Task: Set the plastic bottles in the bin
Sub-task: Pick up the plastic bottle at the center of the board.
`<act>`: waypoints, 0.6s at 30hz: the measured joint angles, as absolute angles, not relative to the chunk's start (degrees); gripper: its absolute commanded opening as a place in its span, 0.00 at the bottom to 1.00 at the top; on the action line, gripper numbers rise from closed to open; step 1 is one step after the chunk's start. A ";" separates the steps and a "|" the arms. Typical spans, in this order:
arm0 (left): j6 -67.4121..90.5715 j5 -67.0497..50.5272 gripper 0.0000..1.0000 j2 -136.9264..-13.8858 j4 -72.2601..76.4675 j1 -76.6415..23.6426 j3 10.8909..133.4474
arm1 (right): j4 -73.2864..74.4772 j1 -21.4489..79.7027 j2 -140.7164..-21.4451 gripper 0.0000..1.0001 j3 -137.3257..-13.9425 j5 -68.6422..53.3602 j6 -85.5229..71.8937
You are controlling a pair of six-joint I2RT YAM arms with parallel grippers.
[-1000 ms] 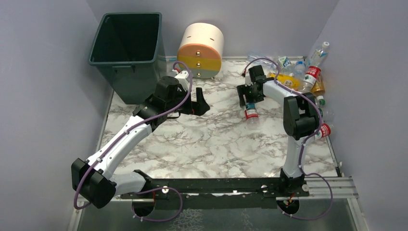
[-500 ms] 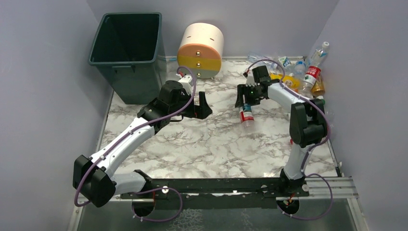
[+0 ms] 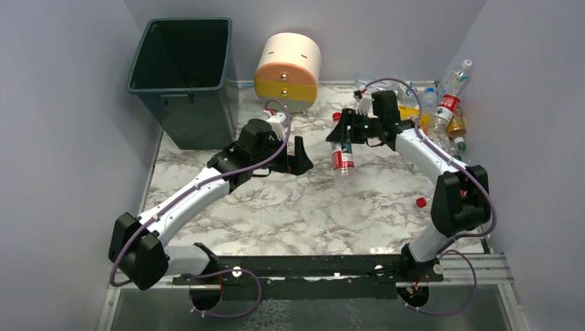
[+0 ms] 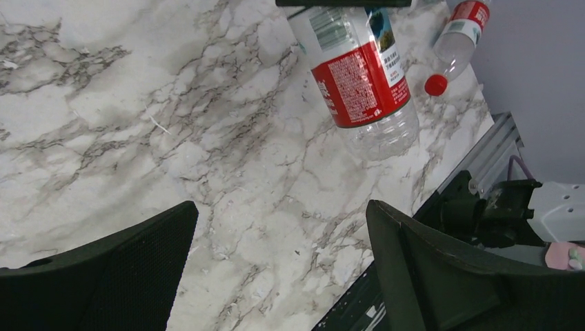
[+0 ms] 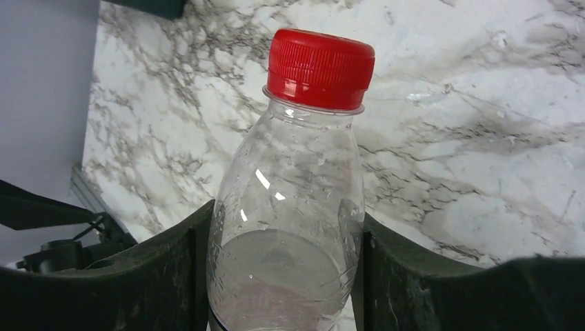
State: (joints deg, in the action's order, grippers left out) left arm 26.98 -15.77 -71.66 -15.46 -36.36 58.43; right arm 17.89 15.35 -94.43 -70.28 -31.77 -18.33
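Note:
My right gripper point(image 5: 286, 227) is shut on a clear plastic bottle point(image 5: 296, 186) with a red cap, its fingers point(image 5: 165, 276) pressed against both sides of the body. In the top view that red-labelled bottle point(image 3: 341, 155) hangs above the marble table, held by the right gripper point(image 3: 343, 133). Just left of it my left gripper point(image 3: 301, 157) stands open and holds nothing. Its wrist view has the held bottle point(image 4: 359, 69) at the top, beyond the left gripper point(image 4: 279, 214). The dark green bin point(image 3: 138, 69) stands at the back left. More plastic bottles point(image 3: 434, 103) are piled at the back right.
A round cream, yellow and grey drawer unit point(image 3: 288, 71) stands at the back between the bin and the pile. A red-capped bottle point(image 4: 459, 41) lies on the table by the right arm's elbow point(image 3: 459, 196). Grey walls close in the table on three sides.
The right arm has lifted the red-labelled bottle and carried it left, towards the table's middle. The left arm has reached right, towards it, with its jaws still wide.

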 measured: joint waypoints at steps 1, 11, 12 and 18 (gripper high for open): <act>27.00 -15.62 0.99 -72.38 -15.51 -37.12 58.48 | 17.04 15.66 -94.11 0.59 -70.28 -31.79 -19.25; 28.69 -13.19 0.99 -77.73 -15.84 -42.15 60.86 | 11.29 21.32 -92.33 0.59 -70.19 -28.75 -27.55; 28.95 -12.97 0.99 -78.04 -15.81 -42.52 61.28 | 10.87 22.11 -92.23 0.59 -70.19 -27.99 -28.18; 30.63 -12.27 0.99 -79.02 -14.68 -44.07 62.26 | 9.50 25.56 -92.23 0.59 -70.19 -24.97 -30.65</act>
State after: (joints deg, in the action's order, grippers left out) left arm 30.63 -12.27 -79.02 -14.68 -44.07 62.26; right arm 9.50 25.56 -92.23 -70.19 -24.97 -30.65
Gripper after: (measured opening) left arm 0.989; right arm 0.612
